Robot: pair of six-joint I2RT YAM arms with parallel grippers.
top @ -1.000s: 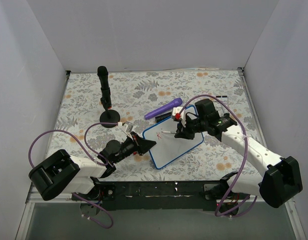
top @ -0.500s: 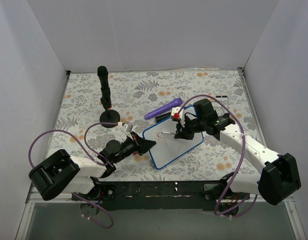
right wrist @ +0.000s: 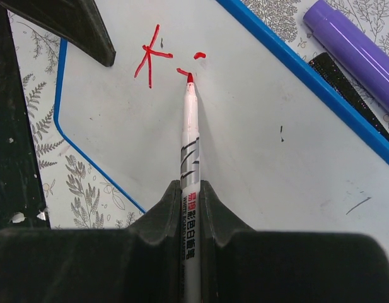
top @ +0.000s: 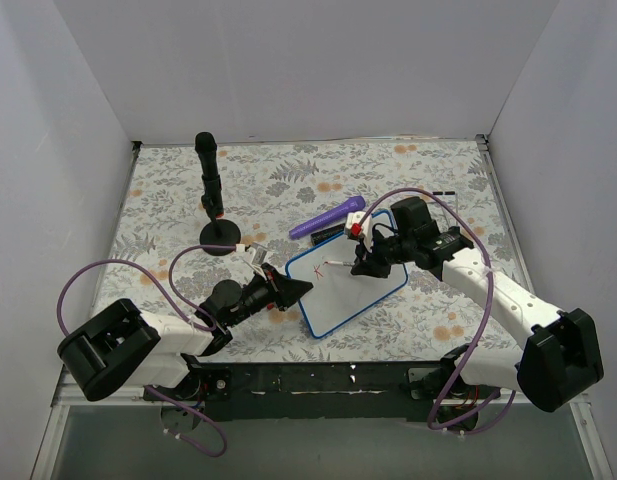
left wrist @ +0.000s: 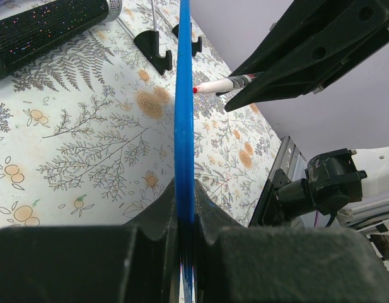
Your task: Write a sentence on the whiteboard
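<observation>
Right fingers (top: 365, 262), clamped on the red pen (right wrist: 190, 132), barely shifted this past second; its tip is on the whiteboard (top: 340, 292) held up off the table (top: 168, 190), sentence (right wrist: 150, 60) barely begun. Left fingers (top: 300, 289) pinch the board's edge shut

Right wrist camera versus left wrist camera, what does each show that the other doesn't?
Only the right wrist: the whiteboard's face with the first red strokes of the sentence, and a purple marker beyond it. Only the left wrist: the board edge-on, its blue frame pinched in the left gripper. Both: the red marker held by the right gripper, tip at the board.
</observation>
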